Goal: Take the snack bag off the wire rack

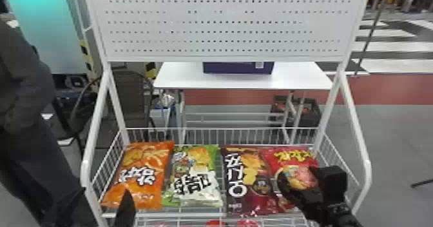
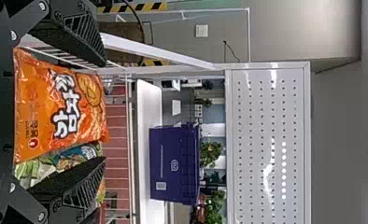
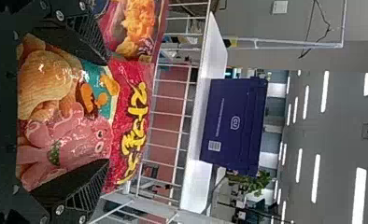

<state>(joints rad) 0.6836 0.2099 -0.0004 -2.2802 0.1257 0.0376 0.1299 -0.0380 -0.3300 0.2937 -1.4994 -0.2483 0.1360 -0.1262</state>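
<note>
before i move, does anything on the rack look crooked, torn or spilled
Nothing looks torn or spilled on the wire rack: the orange bag, green bag, dark bag and red bag lie in a row. The red one sits slightly slanted beside the dark one, nothing serious.

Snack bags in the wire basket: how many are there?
4, from left to right: orange bag, green bag, maroon bag, and red bag near the right gripper. The partly hidden red things below may be more bags.

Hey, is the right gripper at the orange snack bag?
No, the right gripper is at the red snack bag, the rightmost one in the wire rack.
</note>
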